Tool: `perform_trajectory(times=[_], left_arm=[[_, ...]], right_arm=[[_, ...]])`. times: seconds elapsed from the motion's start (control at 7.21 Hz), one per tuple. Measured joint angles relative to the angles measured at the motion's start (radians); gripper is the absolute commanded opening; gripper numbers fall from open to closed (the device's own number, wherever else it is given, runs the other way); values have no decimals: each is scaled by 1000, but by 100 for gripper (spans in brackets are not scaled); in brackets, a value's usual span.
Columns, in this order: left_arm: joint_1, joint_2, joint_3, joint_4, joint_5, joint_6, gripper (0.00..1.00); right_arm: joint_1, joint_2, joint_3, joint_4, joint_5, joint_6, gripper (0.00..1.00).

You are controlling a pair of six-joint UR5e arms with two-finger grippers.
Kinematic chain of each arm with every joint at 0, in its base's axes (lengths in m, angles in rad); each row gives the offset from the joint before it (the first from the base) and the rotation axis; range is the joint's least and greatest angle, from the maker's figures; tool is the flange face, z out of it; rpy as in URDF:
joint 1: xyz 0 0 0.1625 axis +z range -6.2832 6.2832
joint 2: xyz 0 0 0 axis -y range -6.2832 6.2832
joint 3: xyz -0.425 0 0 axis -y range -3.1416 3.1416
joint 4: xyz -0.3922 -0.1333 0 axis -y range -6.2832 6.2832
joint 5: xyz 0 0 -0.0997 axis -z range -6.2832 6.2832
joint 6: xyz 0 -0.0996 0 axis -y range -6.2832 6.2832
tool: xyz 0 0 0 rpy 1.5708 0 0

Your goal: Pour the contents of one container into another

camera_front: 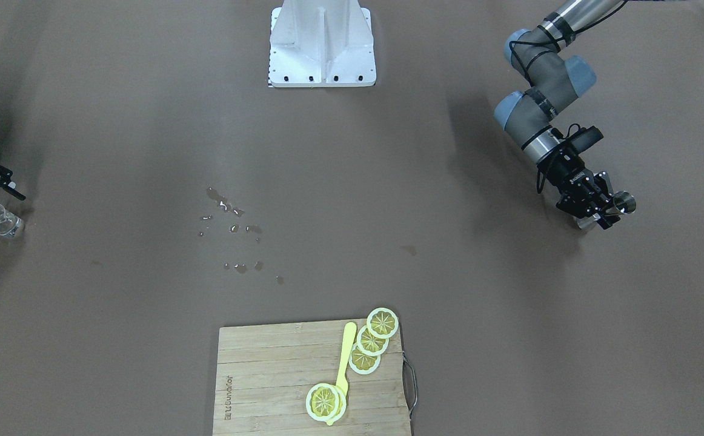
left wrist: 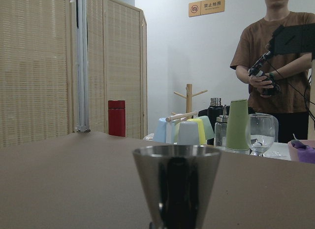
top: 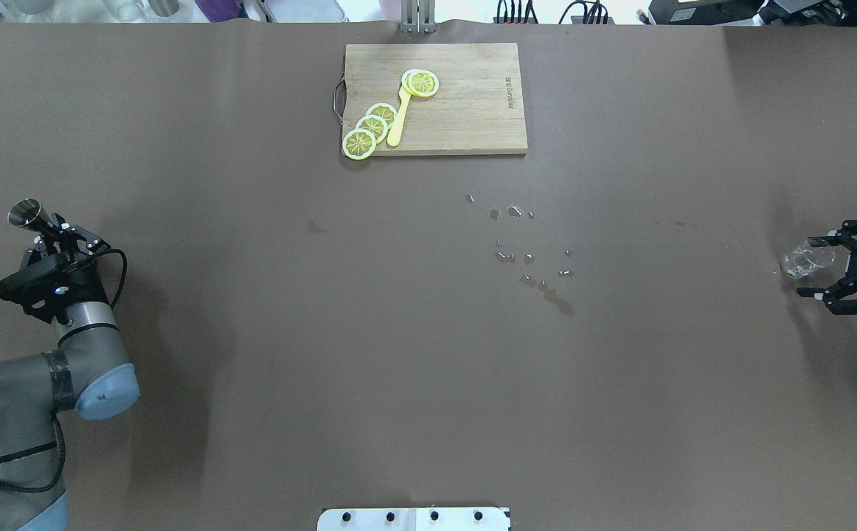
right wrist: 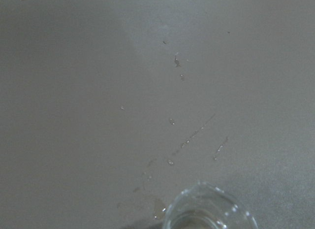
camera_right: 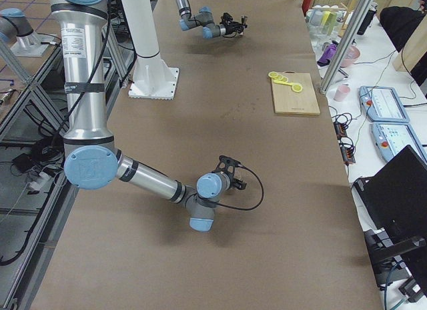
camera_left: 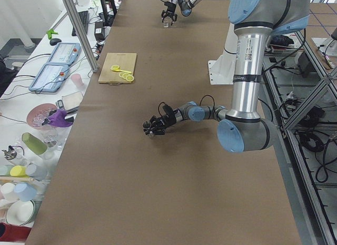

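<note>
Left pincer (top: 51,227): clamped on jigger (top: 24,213), upright, probably to keep its contents in.
Right pincer (top: 819,265): apart, straddling glass (top: 801,262), seemingly having just let go of it.

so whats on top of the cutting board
On the cutting board: three overlapping lemon slices, a yellow utensil, and at least one more slice lying over the utensil's wide end, so its shape there is hidden.

Upright, far L of table (top: 428,383): small steel cone cup (top: 24,212). Upright on top, far R: clear glass (top: 806,259).
</note>
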State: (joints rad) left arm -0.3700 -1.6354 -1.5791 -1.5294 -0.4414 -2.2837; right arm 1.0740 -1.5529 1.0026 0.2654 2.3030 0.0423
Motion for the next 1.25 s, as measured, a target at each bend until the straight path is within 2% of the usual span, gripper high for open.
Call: perform_trajectory(times=[0.28, 0.55, 0.69, 0.83, 1.11, 1.25], left_arm=[[0, -5, 3, 0, 0, 1, 45], [0, -6, 4, 1, 0, 5, 54], [0, -6, 4, 1, 0, 7, 68], [0, -7, 4, 1, 1, 9, 97], [0, -7, -2, 7, 4, 12, 98], [0, -7, -9, 17, 5, 13, 98]], right_arm=[[44, -20, 3, 0, 50, -1, 100], [126, -34, 10, -11, 156, -8, 100], [174, -49, 13, -16, 206, -8, 100], [217, -78, 19, -30, 230, -4, 100], [297, -157, 59, -146, 251, 0, 100], [327, -177, 97, -259, 260, 0, 100]])
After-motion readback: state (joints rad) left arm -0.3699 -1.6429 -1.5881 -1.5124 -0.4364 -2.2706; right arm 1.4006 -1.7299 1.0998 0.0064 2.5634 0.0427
